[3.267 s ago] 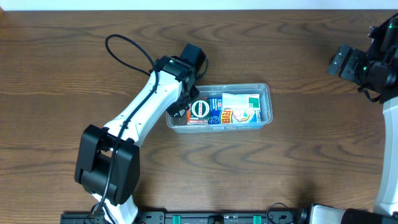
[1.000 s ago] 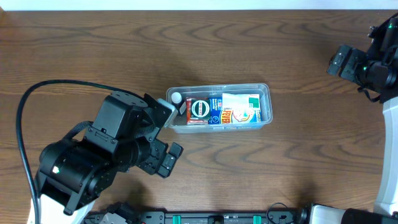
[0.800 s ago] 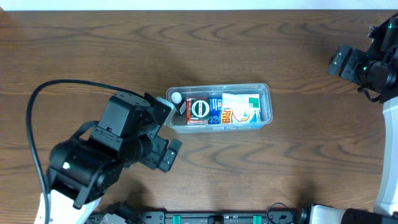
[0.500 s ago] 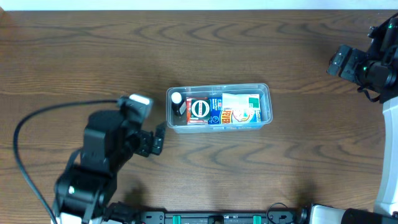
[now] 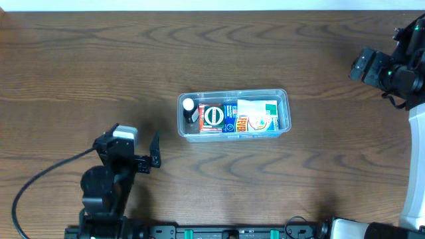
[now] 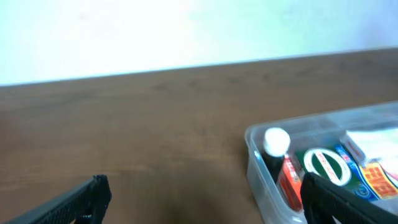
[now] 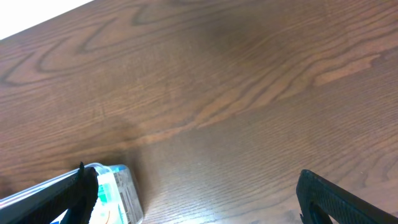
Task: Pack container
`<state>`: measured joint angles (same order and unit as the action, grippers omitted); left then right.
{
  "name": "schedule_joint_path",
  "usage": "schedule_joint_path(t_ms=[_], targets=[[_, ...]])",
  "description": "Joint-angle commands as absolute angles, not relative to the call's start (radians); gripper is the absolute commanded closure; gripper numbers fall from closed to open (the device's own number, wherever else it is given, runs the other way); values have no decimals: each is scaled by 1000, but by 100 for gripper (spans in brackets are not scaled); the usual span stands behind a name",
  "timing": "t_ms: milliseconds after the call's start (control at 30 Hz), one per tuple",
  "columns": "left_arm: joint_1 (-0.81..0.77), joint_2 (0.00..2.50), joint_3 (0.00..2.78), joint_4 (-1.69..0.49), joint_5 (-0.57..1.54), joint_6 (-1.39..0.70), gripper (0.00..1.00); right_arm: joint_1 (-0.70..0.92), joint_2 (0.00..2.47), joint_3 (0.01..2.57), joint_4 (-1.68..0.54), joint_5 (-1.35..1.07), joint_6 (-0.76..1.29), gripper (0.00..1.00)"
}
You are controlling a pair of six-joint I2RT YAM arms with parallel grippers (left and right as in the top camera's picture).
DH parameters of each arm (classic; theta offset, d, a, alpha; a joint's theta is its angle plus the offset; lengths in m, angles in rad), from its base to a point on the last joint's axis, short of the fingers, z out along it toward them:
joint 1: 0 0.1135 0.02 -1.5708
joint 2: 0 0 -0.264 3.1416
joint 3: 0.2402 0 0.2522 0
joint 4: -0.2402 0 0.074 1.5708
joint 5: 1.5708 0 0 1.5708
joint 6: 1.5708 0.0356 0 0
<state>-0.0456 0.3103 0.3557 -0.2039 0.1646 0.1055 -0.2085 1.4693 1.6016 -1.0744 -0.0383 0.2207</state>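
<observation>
A brown wood-grain surface (image 5: 93,60) is filling the overhead view. A clear plastic container (image 5: 286,113) is sitting near its middle, its long side running left to right, and both arms are standing well apart from it.

Inside the container, a small dark bottle with a white cap (image 5: 189,106) is standing at the left end. A box with a round green and white label (image 5: 214,117) is lying just to its right. Blue and orange boxes (image 5: 240,123) are lying beside that, and a white and green packet (image 5: 260,108) is filling the right end.

The left arm is folding back at the near left of the surface. The left claw (image 6: 205,185) is released, with its two dark fingers spread wide over bare wood and grasping nothing. Its wrist camera is showing the container's left end (image 6: 254,163) to the right.

The right arm (image 5: 388,70) is sitting at the far right edge. The right claw (image 7: 196,179) is also released and grasping nothing, hanging above bare wood. Its wrist camera is catching only one corner of the container (image 7: 118,186), low on the left.
</observation>
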Motion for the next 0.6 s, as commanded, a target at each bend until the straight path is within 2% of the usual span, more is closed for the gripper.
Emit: schedule_joint_path(t_ms=[0,267,567], targets=[[-6,244,275,-120,229,112,2,-216,1471,1606,-1074,-45,231,1],[6,112,100,97,247,112,2,-216,1471,1606,-1074,-45,231,1],[6,23,7,144,246,155,2,-216,1471,1606,-1074,-45,231,1]])
